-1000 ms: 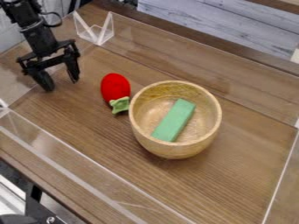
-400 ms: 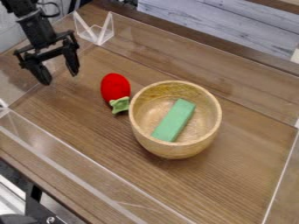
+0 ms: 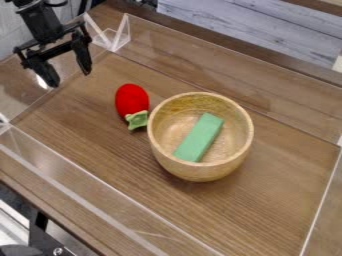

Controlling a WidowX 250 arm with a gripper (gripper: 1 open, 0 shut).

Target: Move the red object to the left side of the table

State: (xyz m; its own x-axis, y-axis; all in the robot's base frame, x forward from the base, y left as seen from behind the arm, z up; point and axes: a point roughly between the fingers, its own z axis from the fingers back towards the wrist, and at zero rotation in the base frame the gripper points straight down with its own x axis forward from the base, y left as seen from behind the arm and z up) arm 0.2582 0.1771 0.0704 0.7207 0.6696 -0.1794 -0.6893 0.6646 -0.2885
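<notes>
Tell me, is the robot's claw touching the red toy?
Apart. The camera view shows bare table between the open gripper and the red object.

- Your arm above the hand is cut off at the frame's top edge, toward eleven o'clock.
- The tabletop runs past the bottom edge.
- The bowl's wall hides its floor under the block's near end.

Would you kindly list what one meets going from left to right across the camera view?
gripper → red object → wooden bowl holding the green block
</notes>
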